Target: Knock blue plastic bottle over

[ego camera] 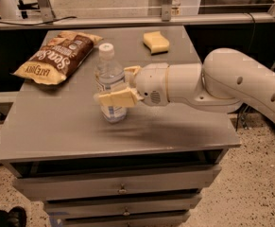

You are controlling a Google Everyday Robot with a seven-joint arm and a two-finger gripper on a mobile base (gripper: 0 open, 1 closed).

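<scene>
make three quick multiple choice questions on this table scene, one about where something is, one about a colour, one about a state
1. Where does the yellow sponge lie?
A. at the far side of the grey table
B. on the floor
C. under the bottle

2. What colour is the cap of the blue plastic bottle?
A. red
B. white
C. black

3. What state is the bottle in?
A. lying on its side
B. standing upright, with the gripper at it
C. lifted off the table

Answers:
1 A, the sponge sits near the table's back edge, beyond the arm.
2 B, the screw cap at the top of the bottle is white.
3 B, the bottle's base is on the table and its cap points up, while one open gripper finger crosses its front.
</scene>
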